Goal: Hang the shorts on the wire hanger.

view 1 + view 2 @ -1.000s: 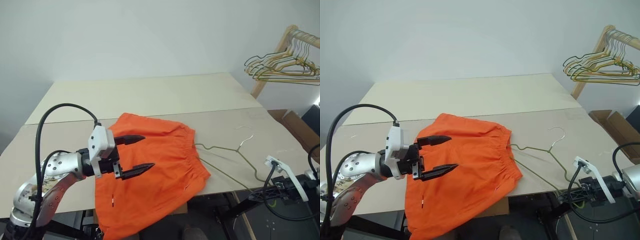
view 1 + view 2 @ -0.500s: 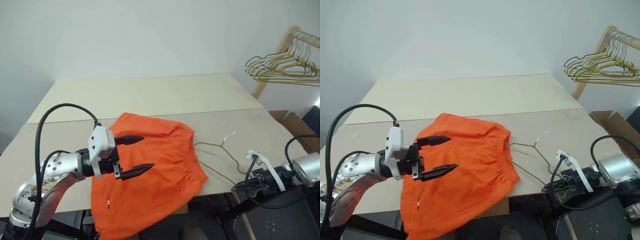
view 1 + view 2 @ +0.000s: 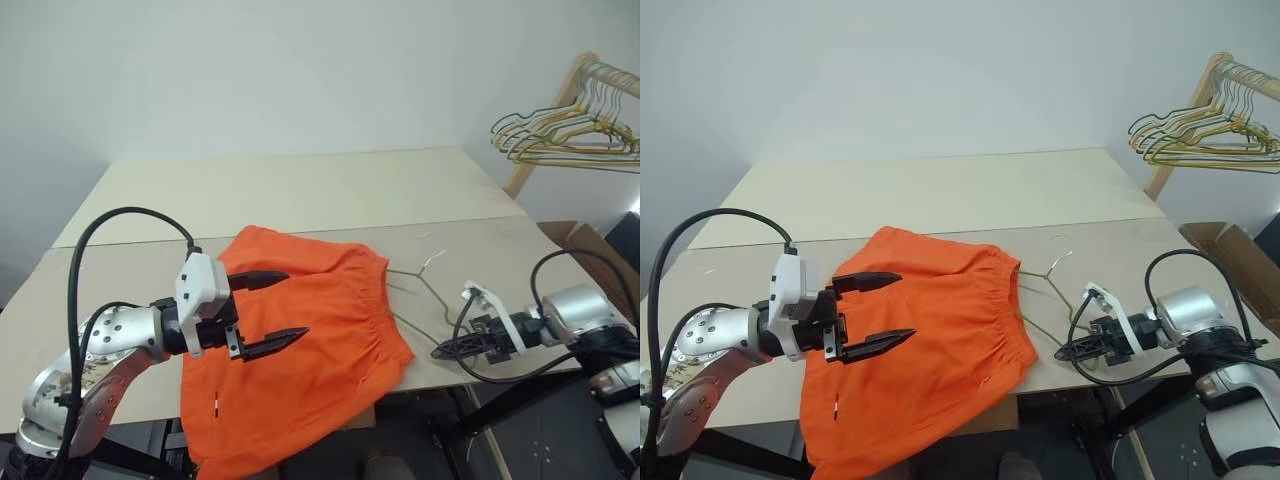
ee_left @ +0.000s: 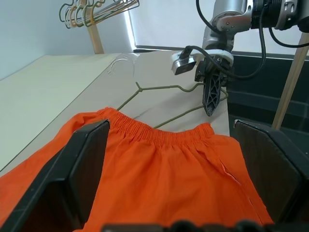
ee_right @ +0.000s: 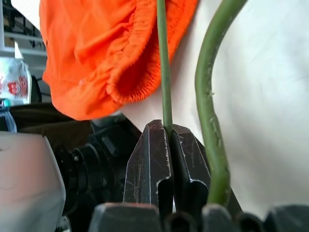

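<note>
Left gripper (image 3: 268, 310) hovers over shorts (image 3: 320, 340), fingers spread wide, nothing held. Shorts lie at table (image 3: 300, 190) near edge, lower part hanging over it. Far half of table bare. Wire hanger (image 3: 425, 290) just right of waistband, by near edge; right gripper (image 3: 1068, 354) pinched tight on its wire. Versus a second ago: right gripper has come leftward, hanger dragged toward shorts, shorts shifted slightly.
</note>
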Controlling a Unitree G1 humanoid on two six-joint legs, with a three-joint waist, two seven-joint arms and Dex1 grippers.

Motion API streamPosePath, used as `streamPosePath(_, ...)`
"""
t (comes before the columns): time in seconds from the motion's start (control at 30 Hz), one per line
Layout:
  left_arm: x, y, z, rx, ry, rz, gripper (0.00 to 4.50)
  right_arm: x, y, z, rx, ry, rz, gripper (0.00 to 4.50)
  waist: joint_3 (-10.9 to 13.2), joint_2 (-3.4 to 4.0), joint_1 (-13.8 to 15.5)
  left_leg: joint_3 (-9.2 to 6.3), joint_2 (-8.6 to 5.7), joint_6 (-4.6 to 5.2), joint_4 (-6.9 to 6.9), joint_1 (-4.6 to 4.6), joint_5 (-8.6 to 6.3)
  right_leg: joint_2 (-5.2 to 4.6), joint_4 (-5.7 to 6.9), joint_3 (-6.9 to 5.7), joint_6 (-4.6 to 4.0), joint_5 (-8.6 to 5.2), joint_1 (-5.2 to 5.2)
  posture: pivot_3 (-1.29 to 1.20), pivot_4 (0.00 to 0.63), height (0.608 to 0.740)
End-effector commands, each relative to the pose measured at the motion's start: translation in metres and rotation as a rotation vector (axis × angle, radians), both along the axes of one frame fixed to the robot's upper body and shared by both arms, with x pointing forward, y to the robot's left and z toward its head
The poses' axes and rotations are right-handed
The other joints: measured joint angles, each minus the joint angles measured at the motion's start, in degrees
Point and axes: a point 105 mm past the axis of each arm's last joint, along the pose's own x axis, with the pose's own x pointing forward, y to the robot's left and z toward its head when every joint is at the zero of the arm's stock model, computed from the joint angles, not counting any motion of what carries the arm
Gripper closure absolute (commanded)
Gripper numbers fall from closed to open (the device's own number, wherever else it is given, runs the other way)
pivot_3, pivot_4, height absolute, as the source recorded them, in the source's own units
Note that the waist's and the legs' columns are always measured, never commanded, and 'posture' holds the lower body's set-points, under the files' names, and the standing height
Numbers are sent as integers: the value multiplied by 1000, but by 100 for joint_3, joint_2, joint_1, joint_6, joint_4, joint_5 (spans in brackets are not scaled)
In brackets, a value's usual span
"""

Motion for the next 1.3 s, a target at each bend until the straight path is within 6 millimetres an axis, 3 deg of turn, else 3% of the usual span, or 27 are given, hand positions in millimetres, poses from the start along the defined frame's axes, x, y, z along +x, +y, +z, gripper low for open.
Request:
streamPosePath(0.03,-1,-2,9,3,-59,-5,26,24,3,10,24,-31,-92,4500,0,0,-36,0,0,0,-2,1,0,1,0,0,0,0,0,11,0,740)
streamPosePath(0.13,-1,-1,9,4,-64,-1,26,35,1,13,30,-48,-151,4500,0,1,-29,-1,0,0,-8,-1,0,2,-2,0,0,0,-3,13,0,740)
streamPosePath(0.27,-1,0,10,7,-68,6,26,41,-1,33,57,-114,-153,4500,1,1,24,-1,-2,0,-2,-13,0,-3,-5,0,1,-1,-5,11,0,740)
streamPosePath(0.47,12,5,16,18,-101,24,26,50,15,81,-63,-509,35,4500,5,7,35,-1,-1,0,-4,-12,0,0,7,0,2,-1,-15,-13,0,740)
streamPosePath(0.63,45,19,37,40,-201,69,26,58,51,124,-131,-821,187,4500,5,7,-10,-3,1,-1,-4,-12,0,2,8,-2,4,-2,-17,-48,0,740)
streamPosePath(0.77,74,40,69,85,-296,103,26,56,79,133,-183,-937,349,4500,5,7,-54,-3,0,-1,-6,-25,0,2,6,-3,6,-3,-30,-54,0,740)
streamPosePath(0.9,82,58,84,177,-321,60,26,52,93,132,-221,-972,474,4500,5,7,-81,-2,-1,-4,0,-71,2,-1,10,-1,3,0,-77,-54,0,740)
streamPosePath(1.1,88,66,79,277,-320,-13,26,52,101,133,-264,-987,576,4500,6,9,-133,0,0,-4,1,-82,2,-3,12,-2,6,-2,-88,-60,0,740)
streamPosePath(1.3,105,57,53,413,-306,-57,26,51,106,137,-319,-1014,678,4500,6,9,-158,-1,0,-4,6,-78,2,-1,25,-3,5,-1,-87,-78,0,740)
